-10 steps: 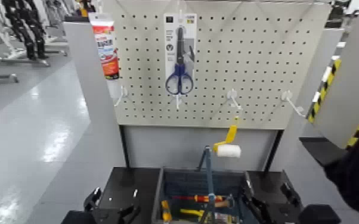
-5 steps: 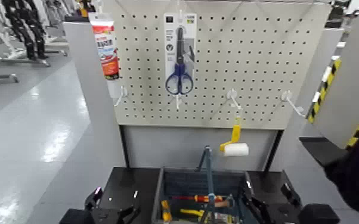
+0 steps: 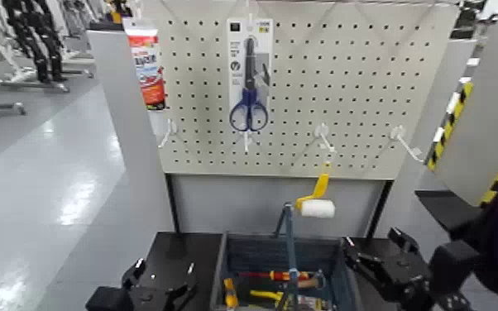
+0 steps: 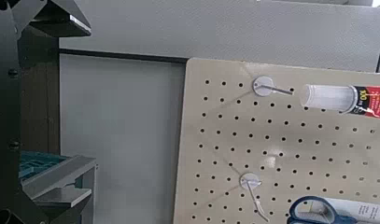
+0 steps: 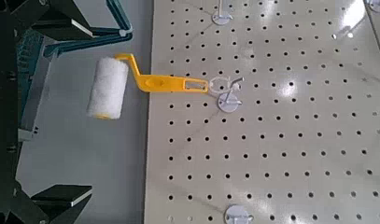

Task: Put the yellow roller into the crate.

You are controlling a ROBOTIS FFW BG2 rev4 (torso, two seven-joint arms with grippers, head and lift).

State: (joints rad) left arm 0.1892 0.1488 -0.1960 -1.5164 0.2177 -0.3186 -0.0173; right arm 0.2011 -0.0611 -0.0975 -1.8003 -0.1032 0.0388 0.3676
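With right hand (image 3: pixel 374 241) spread and empty beside the crate's (image 3: pixel 252 240) right edge, left hand (image 3: pixel 166 266) idle off its left, watch the yellow roller (image 3: pixel 317 208), hooked near the pegboard's (image 3: pixel 343 83) lower edge by its handle end, so dangling sleeve-down.

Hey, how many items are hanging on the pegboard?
3. A red-and-white tube hangs at the upper left, blue-handled scissors are beside it, and a yellow roller hangs lower down from a white hook. Anything above the picture's edge would be hidden.
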